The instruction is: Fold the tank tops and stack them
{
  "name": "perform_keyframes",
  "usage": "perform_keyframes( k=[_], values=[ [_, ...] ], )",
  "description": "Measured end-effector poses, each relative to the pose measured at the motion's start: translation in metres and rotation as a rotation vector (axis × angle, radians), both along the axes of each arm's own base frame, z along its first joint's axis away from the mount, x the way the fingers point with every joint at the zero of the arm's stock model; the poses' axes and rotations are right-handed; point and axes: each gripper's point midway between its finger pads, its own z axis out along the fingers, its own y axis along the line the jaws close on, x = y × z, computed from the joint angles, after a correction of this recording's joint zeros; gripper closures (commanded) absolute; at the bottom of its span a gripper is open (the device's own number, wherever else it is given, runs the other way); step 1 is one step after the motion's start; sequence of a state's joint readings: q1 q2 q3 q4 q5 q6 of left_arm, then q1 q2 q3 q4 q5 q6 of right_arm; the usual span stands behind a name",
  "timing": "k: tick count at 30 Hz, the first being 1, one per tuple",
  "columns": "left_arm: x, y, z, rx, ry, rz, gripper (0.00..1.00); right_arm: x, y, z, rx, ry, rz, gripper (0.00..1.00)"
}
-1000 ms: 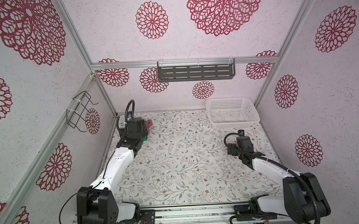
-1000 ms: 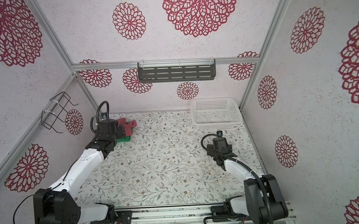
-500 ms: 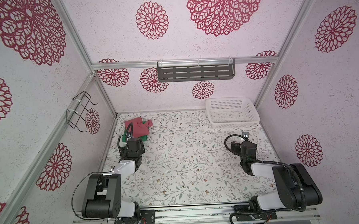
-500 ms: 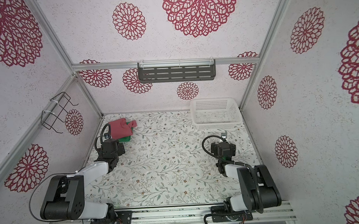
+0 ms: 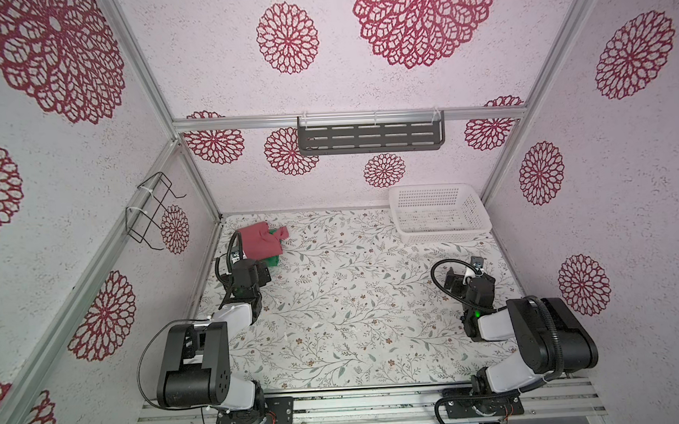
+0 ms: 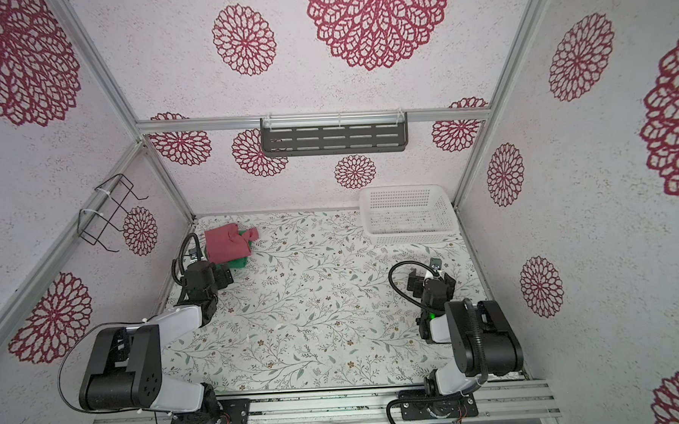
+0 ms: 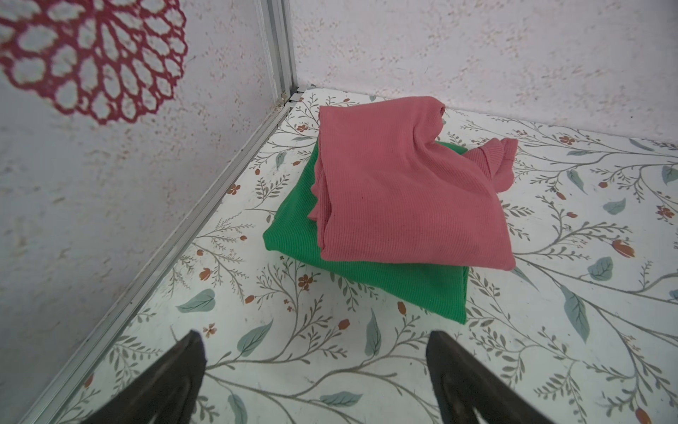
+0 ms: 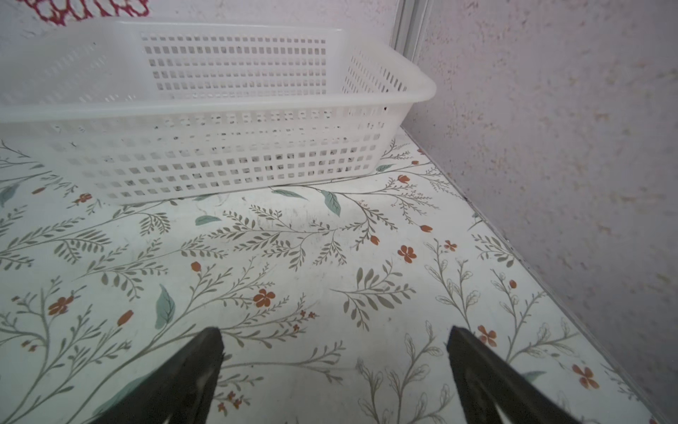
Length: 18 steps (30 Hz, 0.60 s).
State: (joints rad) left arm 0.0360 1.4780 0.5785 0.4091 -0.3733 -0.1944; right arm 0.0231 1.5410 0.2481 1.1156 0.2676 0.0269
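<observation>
Left claw (image 7: 315, 339): the jaws are standing wide apart and are gripping nothing. Only bare table (image 7: 312, 370) is showing between the fingertips. The claw is pointing at the stack of tops and is sitting clear of it, with no contact.

Directly ahead of this claw, the two tops are lying folded, one upon the other. The pink top (image 7: 411, 191) is sitting uppermost. The green top (image 7: 385, 286) is lying flat beneath it, with its near edge and one side edge projecting. One strap end of the pink top is sticking out past the stack, on the side away from the wall.

In both top views the stack is lying in the far left corner of the table, near the left wall and just beyond the claw.

Right claw (image 8: 334, 332): the jaws are likewise standing wide apart and are holding nothing, and bare table is showing between them. This claw is facing the basket (image 8: 220, 106), which is standing in the far right corner, apart from the fingertips. The right claw is sitting well apart from the stack, across the table.

Both arms are sitting bent, near their bases at the near edge.
</observation>
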Motion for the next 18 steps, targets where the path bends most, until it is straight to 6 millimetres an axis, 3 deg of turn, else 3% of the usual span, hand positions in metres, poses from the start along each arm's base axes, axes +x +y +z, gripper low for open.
perform_keyframes(
  k=[6, 9, 13, 16, 18],
  values=[
    [0.005, 0.020, 0.009, 0.007, -0.062, 0.034, 0.03, 0.002, 0.001, 0.005, 0.002, -0.022, 0.007, 0.01],
    [0.007, 0.020, 0.005, 0.010, -0.069, 0.029, 0.03, 0.002, 0.002, 0.006, 0.003, -0.028, 0.008, 0.01],
    [-0.005, 0.020, -0.002, 0.017, -0.131, 0.028, 0.03, 0.002, 0.002, 0.007, 0.003, -0.032, 0.009, 0.01],
    [-0.015, 0.020, -0.019, 0.016, -0.093, 0.034, 0.03, 0.002, 0.002, 0.007, 0.003, -0.032, 0.009, 0.01],
    [-0.012, 0.020, -0.013, 0.020, -0.130, 0.034, 0.03, 0.002, 0.002, 0.007, 0.003, -0.033, 0.009, 0.01]
  ],
)
